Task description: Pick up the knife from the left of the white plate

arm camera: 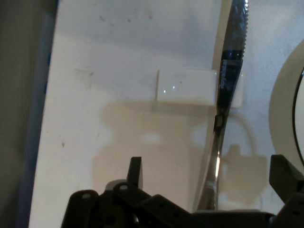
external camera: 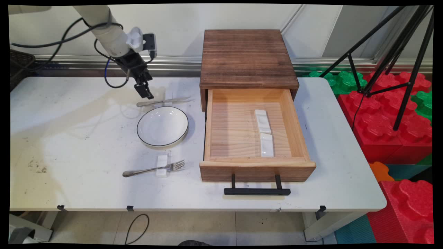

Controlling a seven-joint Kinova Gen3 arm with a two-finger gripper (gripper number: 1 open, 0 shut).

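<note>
Hand view shows the end effector point(arm camera: 209, 178) with its two fingers spread wide, one fingertip point(arm camera: 135, 171) at lower left and the other at the right edge, holding nothing. Between them runs the handle of a knife point(arm camera: 223, 118), its serrated blade reaching toward the top of the picture. The knife lies across a small white rest point(arm camera: 185, 86), and the curved rim of a plate point(arm camera: 285, 99) shows at the right edge.

Main view places the end effector point(external camera: 144, 90) just above the tabletop point(external camera: 69, 138), near the handle end of the knife point(external camera: 162, 101), apart from it. The knife lies along the far side of the white plate point(external camera: 162, 126), which has a dark rim and stands just beside an open wooden drawer point(external camera: 256, 169). On the plate's near side a fork point(external camera: 152, 169) lies across another small white rest point(external camera: 161, 166), tines pointing toward the drawer.

The drawer is pulled out of a dark wooden cabinet point(external camera: 245, 58) standing at the tabletop's far side, and has a black bar handle point(external camera: 256, 191) at its front. Inside it two more white rests point(external camera: 264, 133) lie end to end, touching or nearly so. Red and green foam blocks point(external camera: 391, 114) and a black tripod point(external camera: 398, 48) stand to the right of the tabletop.
</note>
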